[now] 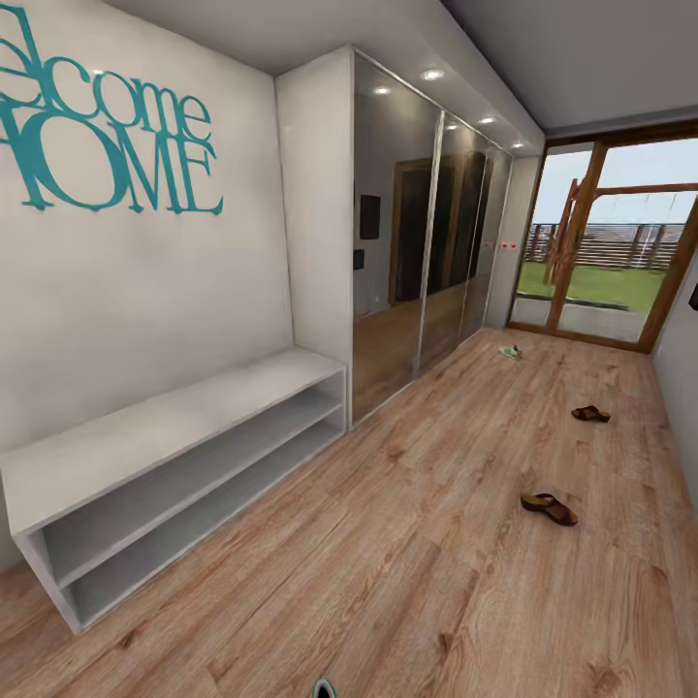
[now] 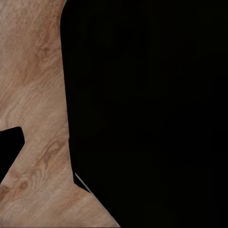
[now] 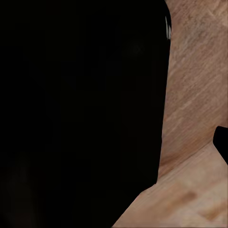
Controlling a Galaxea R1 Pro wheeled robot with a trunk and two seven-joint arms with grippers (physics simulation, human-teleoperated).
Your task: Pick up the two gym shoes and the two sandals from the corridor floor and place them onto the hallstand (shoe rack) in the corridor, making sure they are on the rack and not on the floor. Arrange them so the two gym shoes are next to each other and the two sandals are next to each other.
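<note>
Head view: two brown sandals (image 1: 550, 507) (image 1: 590, 414) are seen well apart on the wood corridor floor (image 1: 417, 543), one gym shoe (image 1: 511, 352) farther off near the glass door (image 1: 601, 242). Wide bare floor is left beside a grey two-tier bench (image 1: 165, 485). Pincer states cannot be told.

Robot body mostly black, matte, featureless. In left wrist view, large black body panel (image 2: 147, 109) with straight edges and rounded upper corner; thin pale line along its lower slanted edge. Small black wedge (image 2: 9, 147) at frame side. In right wrist view, broad black slab (image 3: 80, 109), rounded corner, small whitish glint at top edge; black nub (image 3: 222, 142) at side. In head view, tiny dark rounded part with teal rim (image 1: 324, 689) at bottom edge.
</note>
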